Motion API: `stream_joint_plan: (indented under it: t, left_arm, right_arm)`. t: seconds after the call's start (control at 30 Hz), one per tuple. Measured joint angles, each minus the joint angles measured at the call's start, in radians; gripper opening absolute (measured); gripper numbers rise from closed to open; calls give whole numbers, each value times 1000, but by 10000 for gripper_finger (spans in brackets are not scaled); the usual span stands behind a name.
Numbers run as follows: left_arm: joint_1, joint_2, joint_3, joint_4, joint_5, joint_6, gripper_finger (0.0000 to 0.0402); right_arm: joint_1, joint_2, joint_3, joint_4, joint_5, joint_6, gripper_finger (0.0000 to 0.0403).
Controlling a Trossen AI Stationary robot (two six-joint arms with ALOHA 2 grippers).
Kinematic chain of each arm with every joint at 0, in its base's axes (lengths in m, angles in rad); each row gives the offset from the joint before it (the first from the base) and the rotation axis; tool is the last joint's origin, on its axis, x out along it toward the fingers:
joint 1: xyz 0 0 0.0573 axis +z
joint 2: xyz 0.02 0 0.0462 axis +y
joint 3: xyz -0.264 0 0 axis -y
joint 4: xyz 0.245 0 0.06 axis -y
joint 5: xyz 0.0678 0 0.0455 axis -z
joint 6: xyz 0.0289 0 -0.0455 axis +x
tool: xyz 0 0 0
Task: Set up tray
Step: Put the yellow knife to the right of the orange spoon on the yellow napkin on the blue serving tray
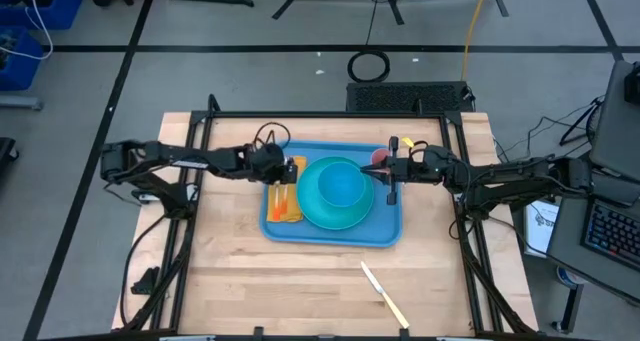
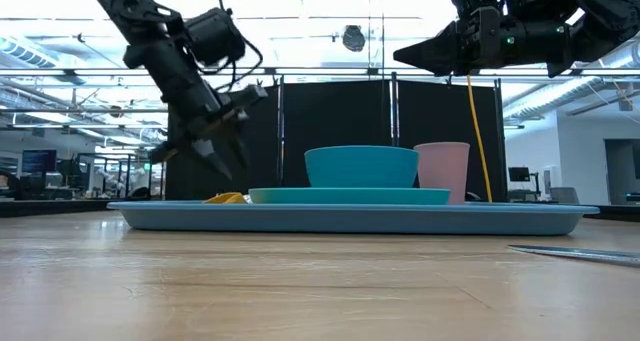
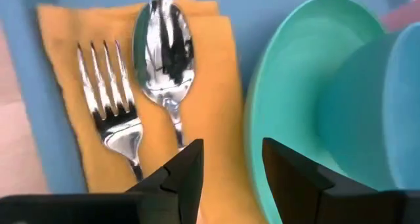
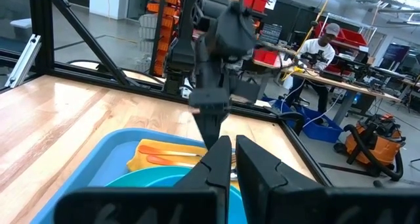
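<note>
A light wooden table (image 1: pixel 250 281) is carrying the items. The tray (image 1: pixel 330 235), light blue with a raised rim, is lying flat on the table toward its far middle. A knife (image 1: pixel 384 295) is lying directly on the bare wood near the front edge, well apart from the tray, and is sitting at a slant.

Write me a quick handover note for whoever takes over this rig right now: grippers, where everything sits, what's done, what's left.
Left gripper: open, empty, just above the orange napkin at the tray's left end.
Right gripper: shut, empty, raised over the tray's right side.
On the tray: the napkin with fork and spoon on it, the teal plate carrying the bowl, and the pink cup at the far right corner.
Left to do: probably the knife, lying on the bare table in front of the tray.
</note>
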Motion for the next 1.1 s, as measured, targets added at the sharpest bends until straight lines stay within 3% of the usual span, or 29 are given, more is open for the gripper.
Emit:
stream_joint_plan:
  t: [0.23, 0.43, 0.57, 0.73, 0.9, 1.1]
  left_arm:
    - [-41, -109, 0, -88, -56, 55, 159]
    - [-189, -180, 1, -80, -287, 176, 159]
    - [-325, -191, 1, -44, -445, 198, 159]
    - [-449, -186, 1, -27, -512, 180, 159]
    - [-540, -178, 1, -25, -600, 285, 159]
    - [-611, -178, 1, -14, -705, 461, 159]
  right_arm:
    - [0, 0, 1, 32, 13, -29, 13]
    - [0, 0, 1, 68, 135, -12, 13]
    - [0, -1, 1, 75, 130, 66, 13]
    - [15, -1, 1, 72, 127, 184, 13]
    - [84, 0, 1, 22, 109, 163, 13]
    - [185, 0, 39, -181, 261, 243, 14]
